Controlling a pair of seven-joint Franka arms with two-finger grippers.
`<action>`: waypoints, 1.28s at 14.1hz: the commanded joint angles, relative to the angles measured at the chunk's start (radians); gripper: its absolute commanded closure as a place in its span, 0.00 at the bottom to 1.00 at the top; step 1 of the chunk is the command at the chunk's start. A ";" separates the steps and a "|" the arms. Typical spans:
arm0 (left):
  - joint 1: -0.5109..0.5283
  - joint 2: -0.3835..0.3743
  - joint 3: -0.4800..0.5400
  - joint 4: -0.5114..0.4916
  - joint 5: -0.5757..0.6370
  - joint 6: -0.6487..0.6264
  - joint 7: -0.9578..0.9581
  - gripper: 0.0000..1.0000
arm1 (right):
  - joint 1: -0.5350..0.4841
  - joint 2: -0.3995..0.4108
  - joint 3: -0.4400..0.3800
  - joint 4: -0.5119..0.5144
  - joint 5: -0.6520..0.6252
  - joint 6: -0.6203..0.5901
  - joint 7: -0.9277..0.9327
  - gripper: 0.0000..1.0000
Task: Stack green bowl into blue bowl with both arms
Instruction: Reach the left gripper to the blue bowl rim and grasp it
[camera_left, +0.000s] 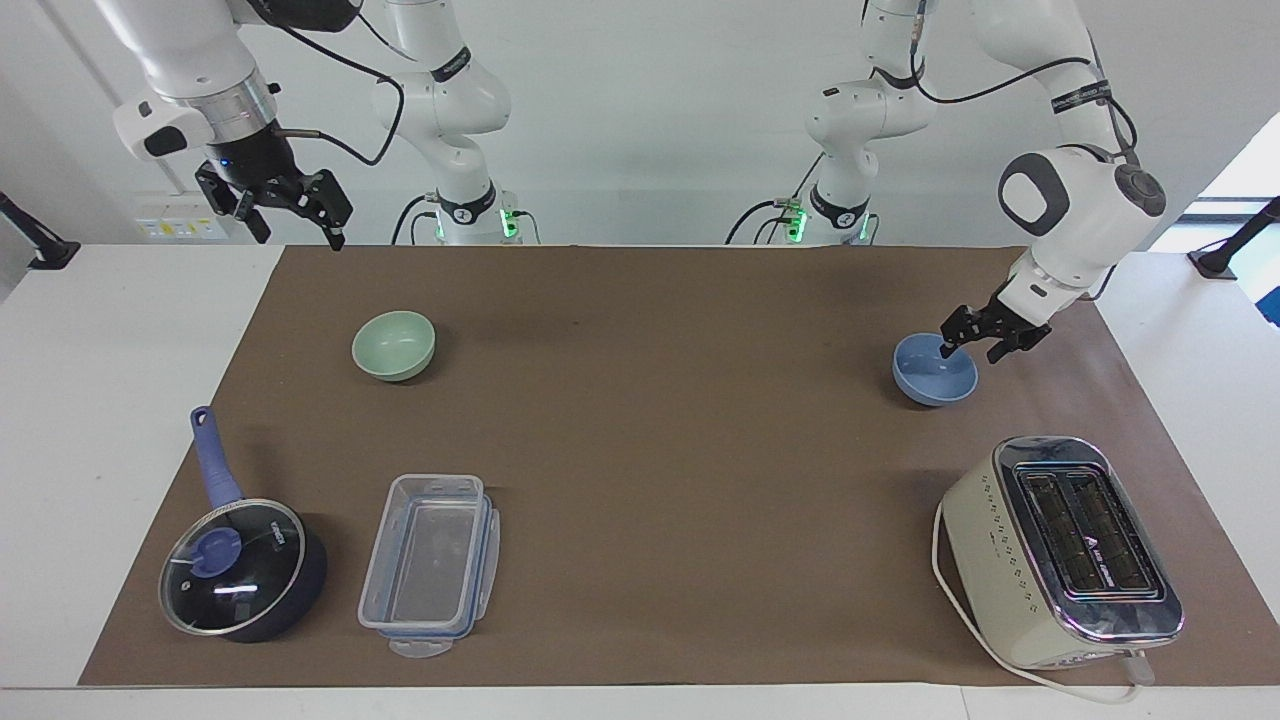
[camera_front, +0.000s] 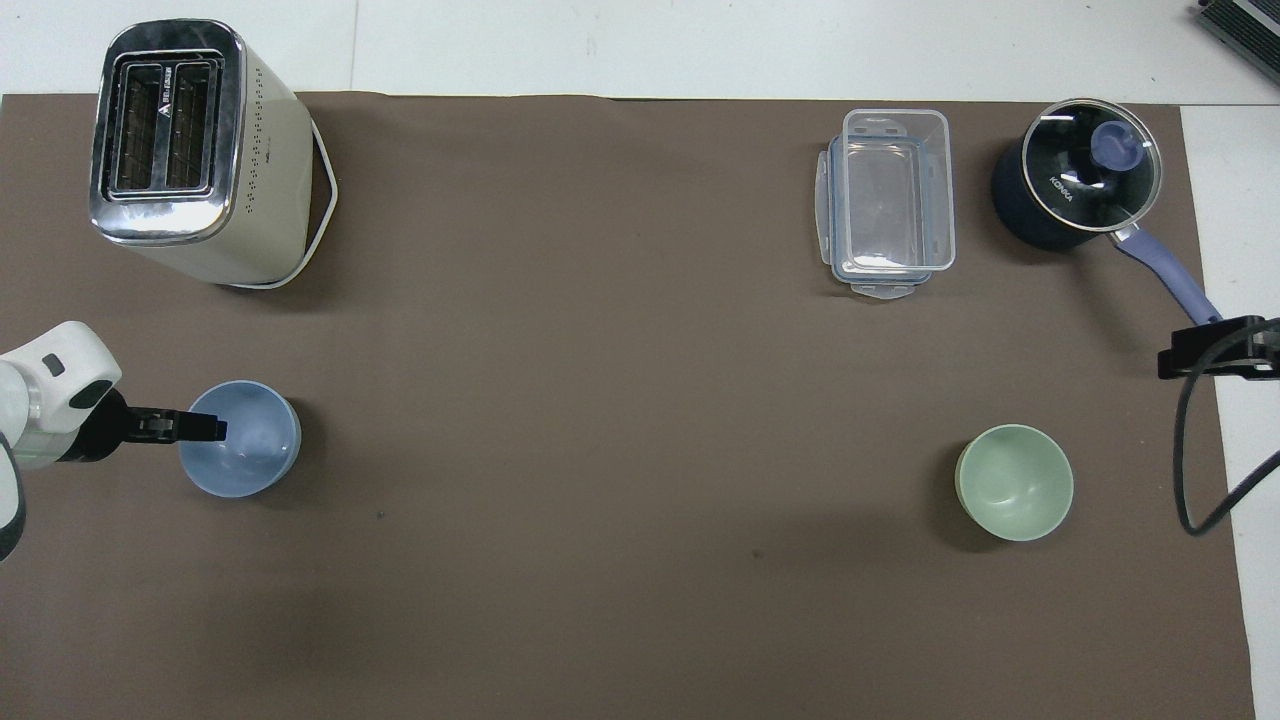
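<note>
My left gripper (camera_left: 972, 346) is down at the blue bowl (camera_left: 934, 370), spread so that one finger sits inside the rim and the other outside the wall on the side toward my left arm's end of the table; it straddles that rim and I judge it has not yet pinched shut. So the bowl's centre lies just past my fingertips, toward the middle of the table. The green bowl (camera_left: 393, 345) stands on the brown mat (camera_left: 660, 420) well apart from this hand, toward my right arm's end, about level with the blue one. My right gripper (camera_left: 295, 215) hangs open high over the mat's edge, much closer to the green bowl, so I judge that pick falls to it, with both bowls then meeting somewhere between
</note>
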 joint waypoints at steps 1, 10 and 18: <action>0.052 -0.009 -0.008 -0.042 -0.024 0.035 0.074 0.17 | -0.025 -0.025 0.005 -0.063 -0.005 0.053 -0.016 0.00; 0.065 0.036 -0.008 -0.046 -0.049 0.084 0.094 0.31 | -0.046 -0.016 0.006 -0.285 0.009 0.252 -0.082 0.00; 0.073 0.068 -0.008 -0.043 -0.052 0.087 0.091 0.96 | -0.049 0.036 0.006 -0.406 0.009 0.410 -0.105 0.00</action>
